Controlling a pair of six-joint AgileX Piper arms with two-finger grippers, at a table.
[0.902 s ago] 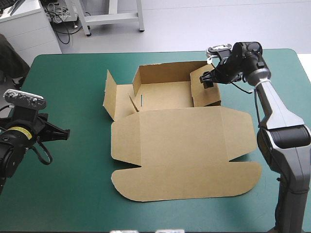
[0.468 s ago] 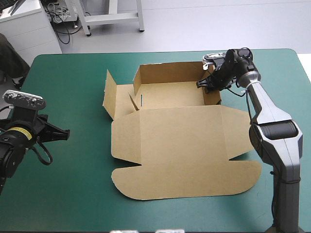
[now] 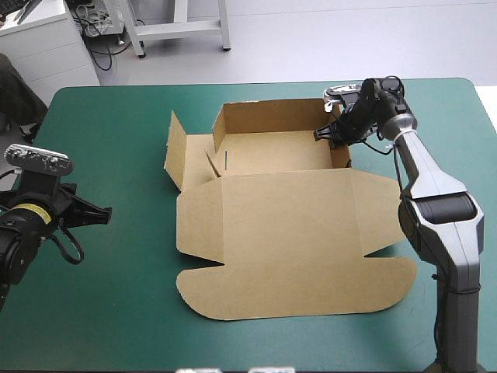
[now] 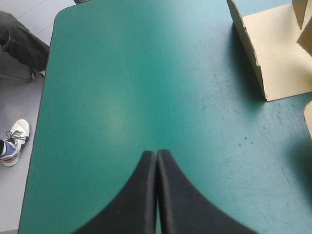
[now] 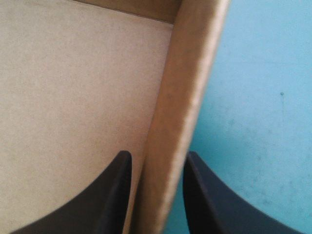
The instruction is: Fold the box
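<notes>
One brown box, two arms, one desk. Nearest is the left end effector, high above the desk's left edge. Its two black fingers are pressed together into one point, holding nothing, over bare teal-green cover and well apart from the box. The box sits mid-desk as an open tray with the lid flat toward the near edge, one rounded front flap and two side wings. Behind it is the tray floor. The left side panel is tilted up, standing off from the tray. Far wall is upright. The right end effector is at the tray's far right corner, pinching the right wall, one finger inside the tray and one outside over the cover.
</notes>
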